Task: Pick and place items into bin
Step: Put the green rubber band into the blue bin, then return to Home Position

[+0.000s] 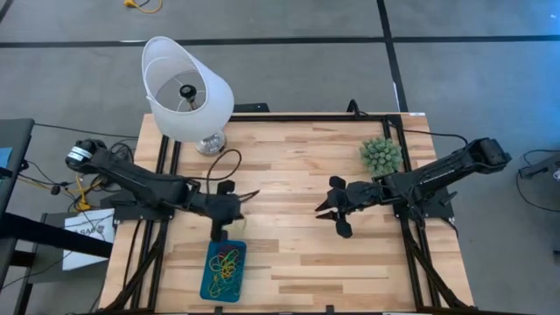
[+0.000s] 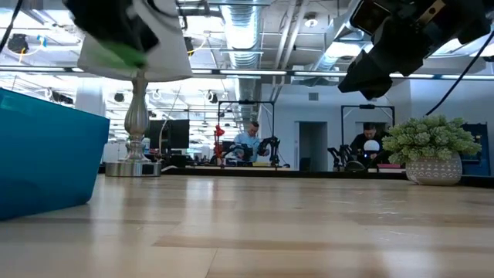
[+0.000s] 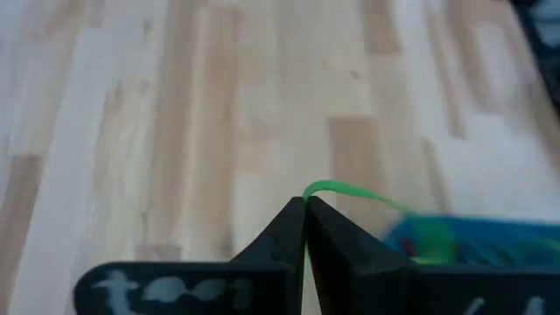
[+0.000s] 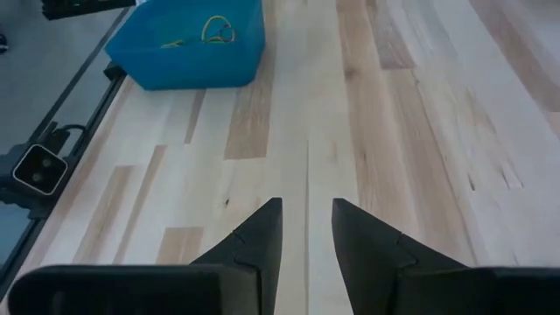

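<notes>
Pinching a green rubber band (image 3: 350, 191), the left gripper (image 3: 304, 208) is held just above the far end of the teal bin (image 1: 210, 282).
Many coloured bands (image 1: 227, 265) are seen lying in the bin; the right gripper (image 1: 331, 213), fingers apart and empty, is held over mid-table near the plant ball (image 1: 381, 155).

The bin (image 1: 206, 282) is a small shallow tray, teal-blue, rectangular with rounded corners. It lies flat on the wooden table, toward 7 o'clock from the table's centre in the high view, close to the near edge. Inside it is a loose tangle of rubber-band loops (image 1: 227, 267) in yellow, green and red, floppy and overlapping. One green band (image 3: 343, 190) is pinched between the closed tips of the left gripper (image 3: 304, 206), just above the bin.
</notes>
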